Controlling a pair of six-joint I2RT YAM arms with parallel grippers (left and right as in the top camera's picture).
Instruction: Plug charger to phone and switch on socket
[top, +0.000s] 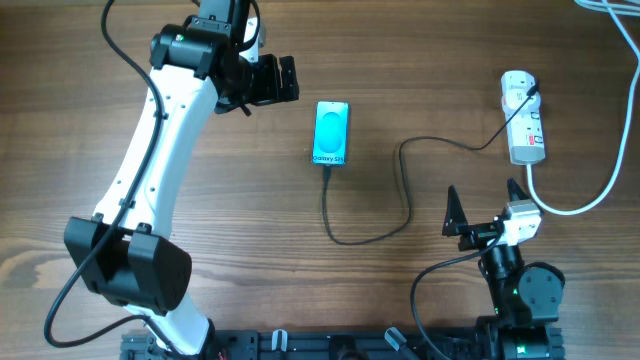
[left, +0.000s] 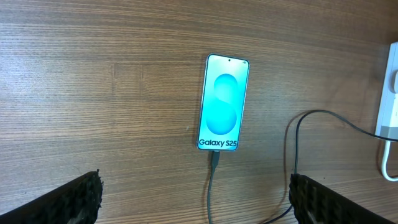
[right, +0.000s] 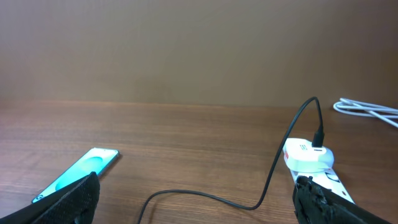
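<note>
The phone (top: 331, 132) lies flat at the upper centre of the overhead view. Its long axis runs top to bottom of the frame, with the "Galaxy S25" end toward the bottom edge. There the plug of the charger (top: 330, 205) meets it, and the cable loops right toward the socket (top: 522, 118) at upper right. The left gripper (top: 292, 80), jaws spread wide and empty, sits just up-left of the phone without touching it. The right gripper (top: 482, 195), equally released, is at lower right, well apart.
</note>
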